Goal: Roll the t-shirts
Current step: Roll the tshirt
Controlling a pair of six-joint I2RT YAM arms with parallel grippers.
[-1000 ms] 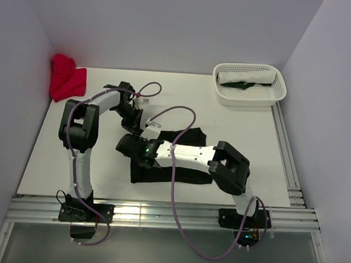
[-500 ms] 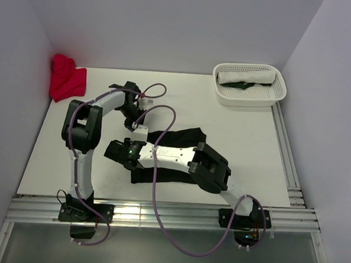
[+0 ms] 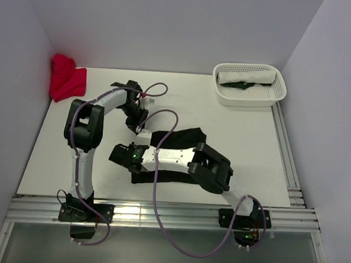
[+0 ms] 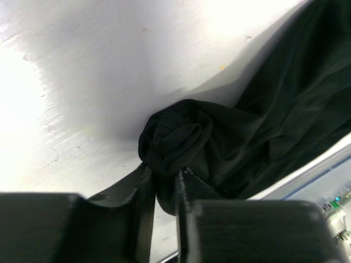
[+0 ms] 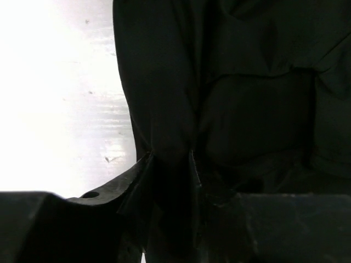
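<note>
White scuffed table [image 3: 236, 127] (black t-shirt [image 3: 185, 134] on it), pale lilac walls [image 3: 171, 23].

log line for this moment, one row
left claw: pinches rolled end of black t-shirt | right claw: grips its edge | red t-shirt: far-left corner

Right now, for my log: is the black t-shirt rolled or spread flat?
Partly rolled. The black t-shirt shows a tight coil at one end in the left wrist view; the rest lies spread on the table.
</note>
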